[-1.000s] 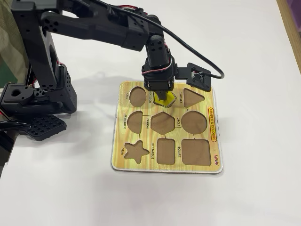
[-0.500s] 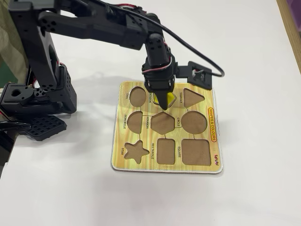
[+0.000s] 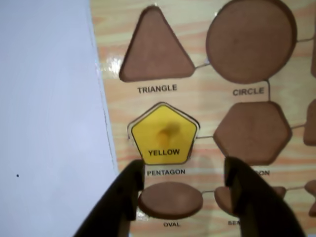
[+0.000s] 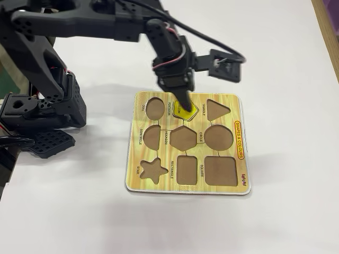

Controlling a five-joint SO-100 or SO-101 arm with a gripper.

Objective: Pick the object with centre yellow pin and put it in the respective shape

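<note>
Arm [image 4: 95,24] all matte black plastic, blocky servo housings, chunky base sections at the fixed view's left. Thin black cable loops from the wrist to a small black camera module [image 4: 221,63]; red and white wires show near the wrist joint. Pincer [image 3: 182,192] has two dark, tapering fingers [image 3: 118,202], smooth and unmarked.

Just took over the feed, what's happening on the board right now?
The arm's end effector is open, its tips just past the yellow pentagon piece, not gripping it. That piece sits in the pentagon recess of the wooden shape board. Every other visible recess, such as the triangle and circle, is empty.
</note>
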